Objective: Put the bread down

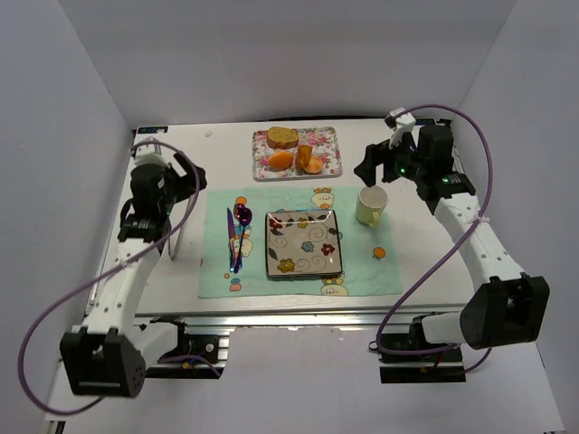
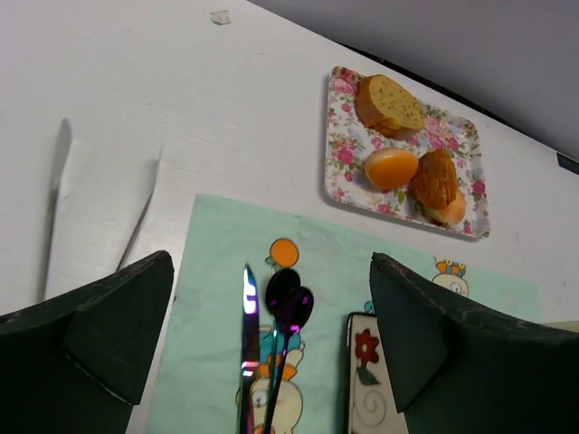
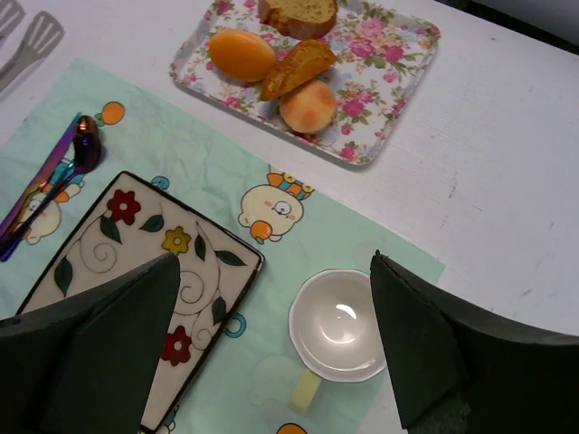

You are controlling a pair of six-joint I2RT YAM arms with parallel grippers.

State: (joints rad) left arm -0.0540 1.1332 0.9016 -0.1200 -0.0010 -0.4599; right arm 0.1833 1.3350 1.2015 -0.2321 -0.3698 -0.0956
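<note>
Several bread pieces lie on a floral tray (image 1: 327, 149) at the back middle: a brown slice (image 1: 282, 137), an orange bun (image 1: 281, 160) and a darker piece on a pale bun (image 1: 310, 160). They also show in the left wrist view (image 2: 391, 104) and the right wrist view (image 3: 241, 54). A square flowered plate (image 1: 303, 242) sits bare on the green placemat. My left gripper (image 1: 181, 172) is open and empty at the left, above the mat's left edge (image 2: 271, 344). My right gripper (image 1: 369, 165) is open and empty, above the mug (image 3: 271, 344).
A pale yellow mug (image 1: 370, 205) stands right of the plate and is empty inside (image 3: 339, 325). A knife and a purple spoon (image 1: 237, 237) lie left of the plate. White tongs (image 2: 90, 199) lie left of the mat. Walls enclose the table on three sides.
</note>
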